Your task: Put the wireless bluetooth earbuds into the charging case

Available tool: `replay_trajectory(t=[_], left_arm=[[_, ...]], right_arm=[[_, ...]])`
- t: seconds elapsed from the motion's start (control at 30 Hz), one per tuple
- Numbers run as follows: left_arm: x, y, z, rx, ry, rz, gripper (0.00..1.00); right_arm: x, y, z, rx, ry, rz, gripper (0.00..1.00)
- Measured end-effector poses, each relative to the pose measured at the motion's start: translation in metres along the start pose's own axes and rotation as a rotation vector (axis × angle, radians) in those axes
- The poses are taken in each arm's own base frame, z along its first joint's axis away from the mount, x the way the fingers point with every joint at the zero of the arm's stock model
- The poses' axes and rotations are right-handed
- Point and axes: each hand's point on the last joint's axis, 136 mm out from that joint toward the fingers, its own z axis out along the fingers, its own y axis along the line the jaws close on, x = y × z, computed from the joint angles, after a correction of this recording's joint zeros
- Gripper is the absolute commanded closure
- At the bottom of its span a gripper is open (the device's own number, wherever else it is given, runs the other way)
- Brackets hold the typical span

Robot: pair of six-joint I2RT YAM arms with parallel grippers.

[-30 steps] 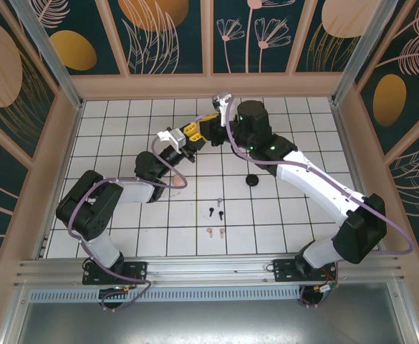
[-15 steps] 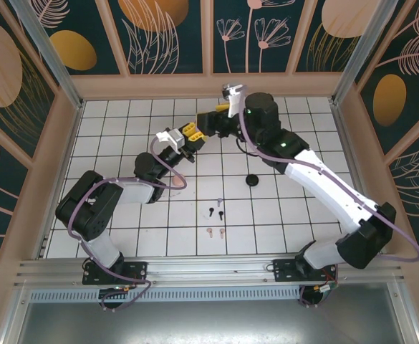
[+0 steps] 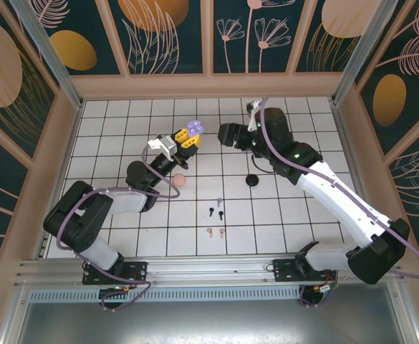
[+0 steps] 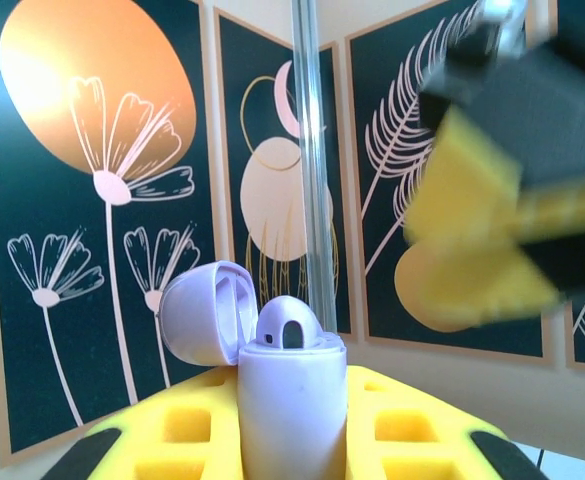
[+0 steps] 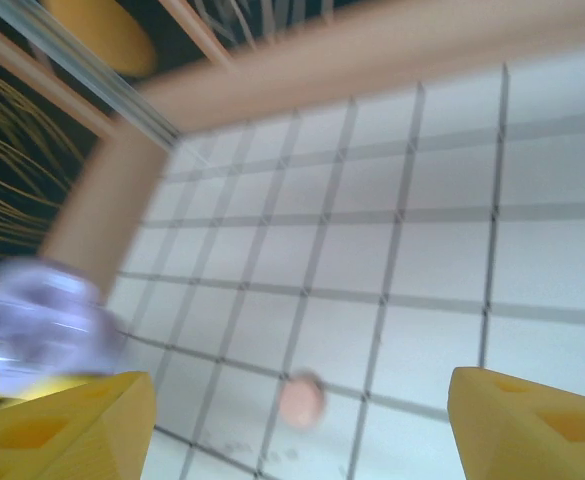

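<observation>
My left gripper (image 3: 185, 137) is shut on the lilac charging case (image 3: 193, 128), held upright above the table with its lid (image 4: 207, 310) flipped open. One lilac earbud (image 4: 290, 330) sits in the case (image 4: 292, 400), its rounded head poking out of the top. My right gripper (image 3: 223, 135) hangs open and empty just right of the case, its yellow fingers (image 5: 532, 430) wide apart. On the tiles nearer the bases lie a lilac earbud (image 3: 218, 201), two black earbuds (image 3: 211, 211) and two pink earbuds (image 3: 209, 231).
A pink case (image 3: 180, 178) lies shut on the tiles below the left gripper; in the right wrist view this pink case (image 5: 300, 398) is blurred. A black case (image 3: 252, 180) lies under the right forearm. Wooden walls (image 3: 209, 86) ring the table.
My right gripper has opened and drawn back to the right, away from the lilac case. The left arm has shifted slightly left with the case still held.
</observation>
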Motion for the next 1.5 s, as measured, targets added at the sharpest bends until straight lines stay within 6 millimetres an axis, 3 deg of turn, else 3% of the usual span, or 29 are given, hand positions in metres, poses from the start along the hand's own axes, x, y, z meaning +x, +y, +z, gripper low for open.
replay_trajectory(t=[0.23,0.5,0.7,0.9,1.5], left_arm=[[-0.014,-0.002,-0.008,-0.017,-0.022,0.021,1.00],[-0.004,0.000,-0.020,-0.050,0.010,0.015,1.00],[-0.009,0.000,-0.025,-0.065,0.001,0.027,1.00],[-0.016,0.000,-0.025,-0.065,-0.013,0.033,1.00],[-0.014,-0.001,-0.027,-0.065,-0.007,0.031,1.00]], right_arm=[[0.094,-0.061,0.036,0.196,0.253,0.131,0.31],[0.180,-0.070,0.068,0.312,0.458,0.143,0.38],[0.223,-0.087,0.080,0.427,0.553,0.153,0.47],[0.240,-0.091,0.082,0.471,0.587,0.156,0.55],[0.255,-0.092,0.101,0.519,0.619,0.136,0.62]])
